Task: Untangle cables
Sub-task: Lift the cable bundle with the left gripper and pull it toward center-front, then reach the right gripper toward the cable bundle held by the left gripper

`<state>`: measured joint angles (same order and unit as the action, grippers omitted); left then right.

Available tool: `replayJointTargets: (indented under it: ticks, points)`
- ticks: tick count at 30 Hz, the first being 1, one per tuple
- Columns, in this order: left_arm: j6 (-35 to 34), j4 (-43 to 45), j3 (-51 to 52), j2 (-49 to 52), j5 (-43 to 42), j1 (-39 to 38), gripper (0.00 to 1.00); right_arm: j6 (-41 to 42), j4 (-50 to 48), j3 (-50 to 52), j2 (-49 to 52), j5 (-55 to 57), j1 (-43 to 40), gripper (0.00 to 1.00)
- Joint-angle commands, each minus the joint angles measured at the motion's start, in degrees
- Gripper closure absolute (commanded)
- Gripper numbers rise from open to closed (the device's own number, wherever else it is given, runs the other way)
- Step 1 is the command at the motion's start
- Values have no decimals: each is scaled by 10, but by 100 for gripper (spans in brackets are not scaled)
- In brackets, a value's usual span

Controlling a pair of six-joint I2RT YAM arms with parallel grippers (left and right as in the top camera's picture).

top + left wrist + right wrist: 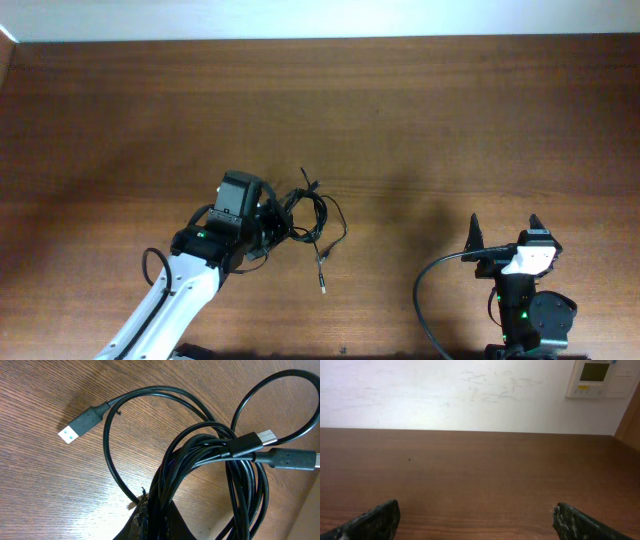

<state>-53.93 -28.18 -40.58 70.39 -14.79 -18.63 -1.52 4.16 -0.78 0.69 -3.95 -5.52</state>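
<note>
The cables (308,218) are a small bunch of thin black wires at the table's middle, with one plug end trailing down toward the front (322,284). In the left wrist view the cables (210,455) loop and cross, with a silvery USB plug (75,430) at the left and two more plugs at the right. My left gripper (262,228) is shut on the bunch's left side; its fingers (157,522) pinch several strands. My right gripper (505,232) is open and empty at the front right, far from the cables; its fingertips (475,520) stand wide apart over bare wood.
A thicker black cord (425,300) curves from the right arm's wrist at the front right. A white wall with a wall panel (600,379) lies beyond the table's far edge.
</note>
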Motion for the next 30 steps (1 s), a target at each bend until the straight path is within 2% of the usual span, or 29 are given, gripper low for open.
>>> replayJointTargets:
  ticks: [1,9,12,19,20,22,24,25,27,28,30]
  points:
    - [9,2,-9,-6,-5,-1,100,4,-1,4,-3,-7,3,2]
    - [-14,2,-9,-6,-5,-1,100,4,-1,4,-3,-7,3,2]
    - [-47,3,-9,-6,-5,-1,100,4,-1,4,-3,-7,3,2]
    - [-48,0,-9,-6,-5,-1,100,5,-7,4,-3,-8,3,2]
    - [-48,0,-9,-6,-5,-1,100,12,-15,4,-3,-39,3,1]
    - [-71,0,-9,-6,-5,-1,100,136,-14,4,-3,-180,3,2]
    - [-89,1,-9,-6,-5,-1,100,307,-14,4,-3,-326,3,2]
    - [-88,0,-9,-6,-5,-1,100,433,-14,4,-3,-431,3,2]
    - [-88,1,-9,-6,-5,-1,100,518,-14,4,-3,-523,3,2]
    - [-88,1,-9,-6,-5,-1,100,532,-14,4,-3,-556,3,2]
    - [-88,1,-9,-6,-5,-1,100,532,-28,4,-3,-526,3,2]
